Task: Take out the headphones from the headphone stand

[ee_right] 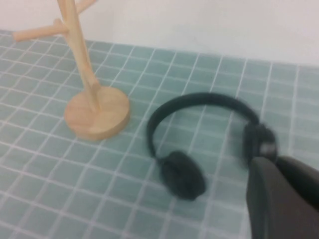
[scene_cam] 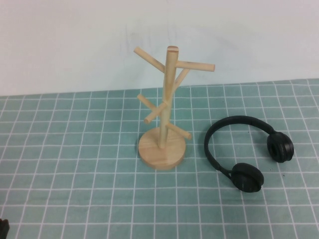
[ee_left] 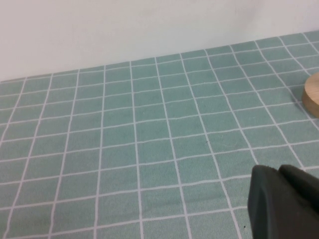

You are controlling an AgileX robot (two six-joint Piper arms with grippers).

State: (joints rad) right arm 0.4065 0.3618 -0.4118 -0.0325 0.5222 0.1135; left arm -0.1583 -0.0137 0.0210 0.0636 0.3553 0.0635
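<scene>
The black headphones [scene_cam: 244,149] lie flat on the green checked tablecloth, to the right of the headphone stand [scene_cam: 167,112] and apart from it. They also show in the right wrist view [ee_right: 194,134]. The light wooden stand is upright and its pegs are bare; it also shows in the right wrist view [ee_right: 89,99], and its base edge shows in the left wrist view [ee_left: 313,94]. My right gripper [ee_right: 276,160] is shut and empty, above the table near one ear cup. My left gripper [ee_left: 278,168] is shut and empty over bare cloth, left of the stand.
The green checked tablecloth [scene_cam: 75,164] covers the table up to a white wall at the back. A small dark part of the left arm [scene_cam: 3,228] shows at the near left corner of the high view.
</scene>
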